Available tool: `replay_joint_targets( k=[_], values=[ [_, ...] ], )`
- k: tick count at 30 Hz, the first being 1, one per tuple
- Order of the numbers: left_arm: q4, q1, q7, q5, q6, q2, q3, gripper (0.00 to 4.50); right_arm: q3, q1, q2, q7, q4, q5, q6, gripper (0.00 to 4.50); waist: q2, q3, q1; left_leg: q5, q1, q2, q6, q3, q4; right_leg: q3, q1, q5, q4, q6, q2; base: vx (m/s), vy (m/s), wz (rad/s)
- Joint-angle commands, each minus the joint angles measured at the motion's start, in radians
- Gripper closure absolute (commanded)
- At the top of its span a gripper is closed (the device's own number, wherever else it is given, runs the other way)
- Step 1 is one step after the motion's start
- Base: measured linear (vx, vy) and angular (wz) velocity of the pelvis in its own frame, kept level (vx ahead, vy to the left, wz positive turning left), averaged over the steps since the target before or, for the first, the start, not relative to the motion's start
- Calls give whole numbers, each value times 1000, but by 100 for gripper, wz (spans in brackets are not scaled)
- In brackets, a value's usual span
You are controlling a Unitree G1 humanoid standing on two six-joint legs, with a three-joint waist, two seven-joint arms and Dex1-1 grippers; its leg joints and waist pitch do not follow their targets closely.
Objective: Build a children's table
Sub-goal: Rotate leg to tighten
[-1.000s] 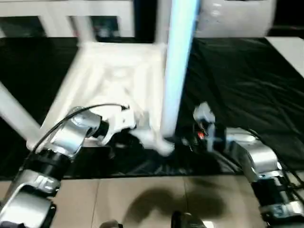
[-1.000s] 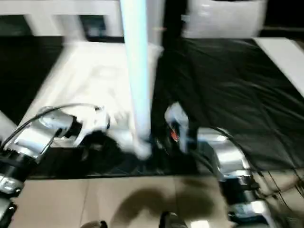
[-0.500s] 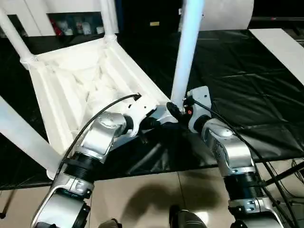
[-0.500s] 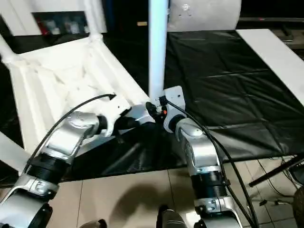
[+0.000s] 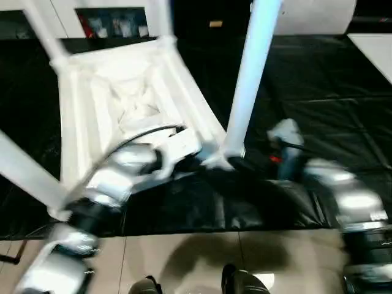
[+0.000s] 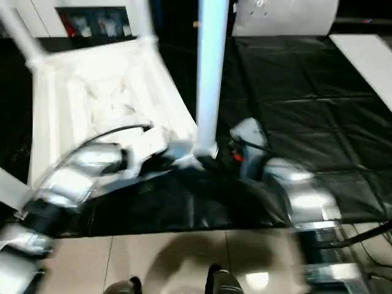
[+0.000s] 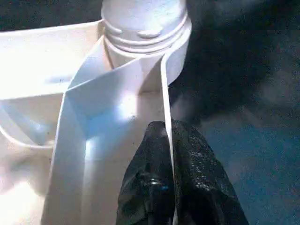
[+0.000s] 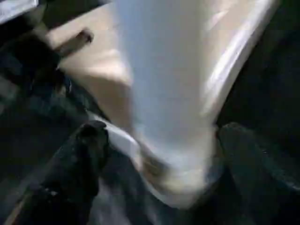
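The children's table lies upside down on black cloth, its ribbed white tabletop point(image 5: 122, 104) facing up. White tube legs stand in its corner sockets; the nearest one point(image 5: 248, 79) rises from the near right corner. My left gripper point(image 7: 166, 129) is shut on the thin rim wall of the tabletop just beside that socket point(image 7: 143, 28). My right gripper point(image 8: 164, 140) is open, its fingers point(image 8: 86, 150) spread wide on either side of the leg's foot point(image 8: 173, 154). From the head, that gripper point(image 5: 248, 165) sits just right of the leg.
A white cabinet with glass doors point(image 5: 110, 12) stands behind the table. Black cloth point(image 5: 318, 92) covers the surface to the right, with a white panel point(image 5: 373, 46) at the far right. Beige floor tiles point(image 5: 184, 257) run along the near edge.
My right gripper has spread its fingers off the leg's foot and the arm has drawn back to the right. The left gripper keeps its pinch. The camera has shifted.
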Motion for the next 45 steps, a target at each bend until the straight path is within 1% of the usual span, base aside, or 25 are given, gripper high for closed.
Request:
replay_joint_targets(
  k=[1, 5, 6, 9, 11, 12, 13, 16, 19, 20, 23, 24, 26, 29, 32, 34, 36, 37, 39, 40, 41, 42, 43, 44, 45],
  values=[
    [16, 27, -97, 14, -28, 10, -85, 450, 24, -8, 0, 75, 0, 20, -24, 9, -9, -71, -2, 3, -9, -11, 216, 34, -25, 32, 87, 18, -25, -306, -19, 0, 0, 0],
    [17, 31, -238, 5, -132, 69, -138, 450, 63, -34, -38, 206, 26, 29, -55, 9, -6, -72, 6, -28, -7, -3, 199, 31, -26, 29, 89, -83, -25, -294, -24, 0, 0, 0],
    [14, 32, -261, 0, -147, 77, -144, 450, 68, -39, -42, 223, 33, 33, -59, 26, -6, -72, 9, -45, -4, 2, 187, 33, -27, 31, 86, -110, -25, -293, -24, 0, 0, 0],
    [13, 29, -316, -10, -185, 93, -165, 450, 86, -60, -48, 284, 57, 57, -53, 47, -6, -73, 14, -79, -5, 3, 169, 33, -27, 32, 86, -142, -25, -289, -27, 0, 0, 0],
    [19, 21, -336, -10, -203, 97, -176, 450, 110, -65, -52, 333, 62, 71, -43, 56, -11, -73, 17, -106, -7, 3, 150, 32, -27, 33, 87, -185, -28, -274, -27, 0, 0, 0],
    [22, 18, -341, -9, -209, 97, -177, 450, 116, -65, -52, 344, 63, 70, -47, 80, -11, -72, 20, -124, -7, 3, 135, 33, -27, 36, 85, -222, -31, -260, -29, 0, 0, 0],
    [34, 9, -351, -6, -223, 94, -180, 450, 133, -64, -49, 372, 70, 67, -54, 86, -16, -75, 21, -126, -7, 1, 131, 34, -26, 36, 86, -232, -32, -255, -28, 0, 0, 0],
    [54, -5, -356, -2, -239, 88, -181, 450, 149, -63, -42, 400, 82, 63, -64, 107, -15, -74, 26, -143, -6, 0, 110, 34, -26, 37, 83, -288, -36, -231, -30, 0, 0, 0],
    [67, -11, -363, -3, -251, 87, -184, 450, 161, -70, -33, 419, 99, 70, -67, 130, -15, -81, 27, -116, -9, -1, 104, 32, -24, 36, 87, -263, -31, -226, -28, 0, 0, 0],
    [71, -12, -364, -3, -254, 87, -184, 450, 165, -73, -31, 425, 103, 74, -65, 130, -15, -82, 26, -104, -11, -2, 107, 32, -23, 35, 88, -239, -27, -232, -27, 0, 0, 0],
    [77, -14, -367, -4, -259, 87, -185, 450, 174, -80, -28, 441, 111, 84, -51, 172, -14, -85, 26, -82, -10, -2, 117, 33, -19, 34, 87, -187, -22, -247, -25, 0, 0, 0],
    [80, -13, -368, -5, -260, 88, -184, 450, 176, -82, -28, 448, 114, 89, -44, 172, -16, -91, 28, -64, -10, -1, 126, 33, -17, 34, 90, -148, -15, -261, -25, 0, 0, 0],
    [85, -13, -370, -5, -262, 86, -182, 450, 177, -82, -26, 455, 117, 92, -40, 189, -17, -92, 29, -51, -11, -2, 134, 33, -15, 34, 91, -128, -13, -268, -24, 0, 0, 0],
    [95, -14, -373, -9, -262, 86, -178, 450, 183, -80, -22, 466, 115, 99, -23, 210, -18, -91, 29, -58, -12, -3, 134, 34, -14, 33, 91, -146, -15, -265, -24, 0, 0, 0],
    [99, -14, -372, -13, -249, 84, -173, 450, 188, -74, -20, 471, 112, 103, -16, 228, -19, -91, 30, -73, -11, -3, 120, 34, -15, 33, 91, -180, -18, -253, -25, 0, 0, 0],
    [87, -9, -363, -25, -207, 82, -160, 450, 187, -62, -10, 447, 97, 110, 2, 234, -19, -90, 30, -83, -11, -3, 113, 34, -15, 33, 90, -194, -19, -248, -24, 0, 0, 0],
    [67, 0, -337, -35, -165, 78, -144, 450, 185, -53, 10, 364, 87, 80, 10, 235, -20, -88, 30, -88, -12, -3, 101, 33, -17, 34, 90, -211, -20, -239, -24, 0, 0, 0],
    [41, 12, -304, -46, -113, 72, -125, 450, 189, -45, 32, 263, 78, 30, 3, 237, -15, -85, 28, -103, -12, -2, 89, 33, -19, 35, 89, -232, -22, -231, -26, 0, 0, 0],
    [-8, 30, -248, -49, -19, 62, -105, 450, 182, -43, 78, 120, 63, -20, 18, 239, -16, -77, 20, -135, -16, -5, 60, 32, -24, 35, 90, -294, -29, -202, -25, 0, 0, 0],
    [-31, 39, -211, -48, 23, 52, -93, 450, 166, -51, 111, 35, 61, -30, 61, 241, -24, -70, 12, -176, -14, -13, 44, 30, -27, 31, 85, -414, -45, -157, -23, 0, 0, 0],
    [-47, 46, -173, -44, 56, 38, -83, 450, 152, -59, 141, -36, 62, -40, 95, 243, -22, -63, 4, -204, -14, -17, 25, 26, -31, 29, 84, -523, -52, -118, -22, 0, 0, 0],
    [-57, 51, -146, -41, 79, 27, -76, 450, 143, -65, 161, -85, 64, -49, 111, 246, -23, -63, -4, -221, -20, -22, 12, 21, -31, 22, 86, -622, -62, -66, -23, -63, -10, -13],
    [-68, 55, -93, -34, 120, 3, -63, 450, 132, -72, 191, -150, 67, -60, 138, 246, -22, -61, -8, -228, -17, -23, 7, 21, -31, 21, 82, -655, -68, -47, -24, -63, -10, -13],
    [-71, 55, -79, -32, 133, -4, -59, 450, 130, -74, 198, -165, 67, -62, 145, 246, -28, -58, -20, -237, -20, -26, 7, 18, -32, 16, 80, -684, -76, -26, -21, -71, -1, -15],
    [-76, 50, -25, -23, 176, -34, -44, 450, 115, -82, 229, -234, 75, -74, 160, 247, -23, -58, -23, -244, -18, -26, 5, 16, -31, 12, 79, -698, -77, -19, -21, -63, 11, -14]
  ],
)
